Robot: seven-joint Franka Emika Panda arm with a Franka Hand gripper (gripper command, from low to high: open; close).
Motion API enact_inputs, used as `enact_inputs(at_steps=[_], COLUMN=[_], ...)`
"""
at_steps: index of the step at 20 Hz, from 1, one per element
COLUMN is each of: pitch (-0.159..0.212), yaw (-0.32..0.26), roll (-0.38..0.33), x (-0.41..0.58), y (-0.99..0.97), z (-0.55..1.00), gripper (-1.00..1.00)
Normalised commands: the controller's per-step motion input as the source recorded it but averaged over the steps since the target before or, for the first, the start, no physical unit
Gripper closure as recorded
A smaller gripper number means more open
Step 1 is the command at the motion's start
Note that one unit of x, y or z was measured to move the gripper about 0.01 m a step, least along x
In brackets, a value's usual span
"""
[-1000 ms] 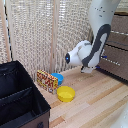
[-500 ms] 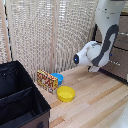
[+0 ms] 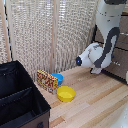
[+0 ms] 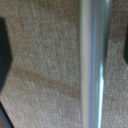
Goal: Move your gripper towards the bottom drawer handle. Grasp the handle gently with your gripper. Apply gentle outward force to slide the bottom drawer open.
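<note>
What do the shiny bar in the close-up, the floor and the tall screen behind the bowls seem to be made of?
The bar looks like brushed or polished metal: silvery, with a long straight highlight. The surface behind it looks like beige woven material, though it is blurred. The floor looks like pale wooden planks, with visible seams. The screen seems to be woven reed or bamboo in a light wooden frame, judging by its fine slatted texture.

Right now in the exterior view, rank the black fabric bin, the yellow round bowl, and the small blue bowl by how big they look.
1. Black fabric bin, though nearest the camera.
2. Yellow round bowl.
3. Small blue bowl, partly hidden behind a patterned box, so unsure.
</note>
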Motion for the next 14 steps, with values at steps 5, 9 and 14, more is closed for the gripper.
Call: enact_inputs(at_steps=[5,9,14], pitch=[0.0,-0.004,-0.044], yaw=[-0.123,-0.178,-0.155], roll=[0.0,0.021,0.069], x=[0.133,0.201,0.106], y=[0.23,0.41,0.63], z=[0.0,0.0,-0.09], gripper=[1.0,1.0,1.0])
